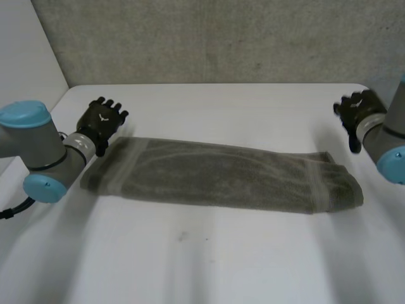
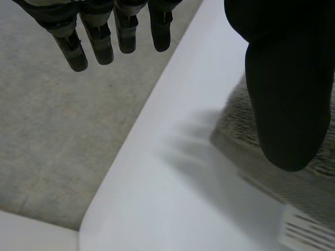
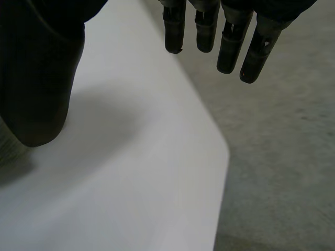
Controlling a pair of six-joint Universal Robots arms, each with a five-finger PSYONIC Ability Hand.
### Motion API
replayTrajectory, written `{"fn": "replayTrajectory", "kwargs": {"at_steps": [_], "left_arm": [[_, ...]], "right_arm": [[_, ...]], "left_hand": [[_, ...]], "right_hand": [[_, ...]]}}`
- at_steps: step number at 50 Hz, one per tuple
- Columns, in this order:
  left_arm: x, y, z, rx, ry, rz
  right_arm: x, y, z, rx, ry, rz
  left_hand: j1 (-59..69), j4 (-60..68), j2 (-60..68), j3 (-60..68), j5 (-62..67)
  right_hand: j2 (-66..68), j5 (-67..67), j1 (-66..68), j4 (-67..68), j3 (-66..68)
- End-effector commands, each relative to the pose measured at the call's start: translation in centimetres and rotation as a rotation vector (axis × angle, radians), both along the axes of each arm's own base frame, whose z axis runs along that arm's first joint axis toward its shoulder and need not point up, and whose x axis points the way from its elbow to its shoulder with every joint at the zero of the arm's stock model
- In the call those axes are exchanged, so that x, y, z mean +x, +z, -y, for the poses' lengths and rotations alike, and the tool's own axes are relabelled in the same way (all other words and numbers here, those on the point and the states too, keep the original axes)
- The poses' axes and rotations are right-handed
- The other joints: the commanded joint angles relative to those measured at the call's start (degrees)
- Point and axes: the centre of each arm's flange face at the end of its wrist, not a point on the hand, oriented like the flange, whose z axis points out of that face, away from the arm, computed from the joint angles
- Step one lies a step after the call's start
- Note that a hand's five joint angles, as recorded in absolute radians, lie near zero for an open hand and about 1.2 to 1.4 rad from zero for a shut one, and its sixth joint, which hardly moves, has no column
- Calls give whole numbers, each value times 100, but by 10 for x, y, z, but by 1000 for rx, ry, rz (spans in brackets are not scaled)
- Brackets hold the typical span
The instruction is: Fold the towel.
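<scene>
The left arm (image 1: 39, 147) is showing fat grey joints, rounded like drums, and is wearing light-blue caps (image 1: 24, 115) on their ends. A pale grey ring (image 1: 79, 143) is sitting just behind the left hand (image 1: 101, 121), which is showing matt black with a small white mark (image 1: 104, 116) on its back. The right arm (image 1: 387, 136) is carrying the same grey and blue, ending in the black right hand (image 1: 355, 109). Up close, the fingers (image 2: 104, 44) are looking slim and segmented, the thumb (image 2: 290, 94) broad, smooth and blunt.

Towel (image 2: 234, 119) partly hidden behind left robot hand (image 2: 288, 78) thumb.
</scene>
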Motion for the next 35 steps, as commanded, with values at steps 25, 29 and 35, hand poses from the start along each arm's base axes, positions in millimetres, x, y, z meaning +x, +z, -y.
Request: {"fn": "replayTrajectory", "kwargs": {"at_steps": [25, 29, 35], "left_arm": [[26, 32, -119, 197, 150, -428], [23, 32, -121, 177, 128, -439], [23, 29, -123, 184, 119, -439]], "right_arm": [[-21, -20, -147, 310, 65, 197], [-25, -29, -144, 272, 58, 202], [-35, -51, -130, 209, 33, 208]], "left_hand": [[-48, 11, 6, 10, -193], [-48, 11, 6, 10, -193], [-48, 11, 6, 10, -193]], "right_hand": [[916, 971, 975, 830, 931], [815, 870, 875, 729, 830], [932, 987, 992, 847, 947]]}}
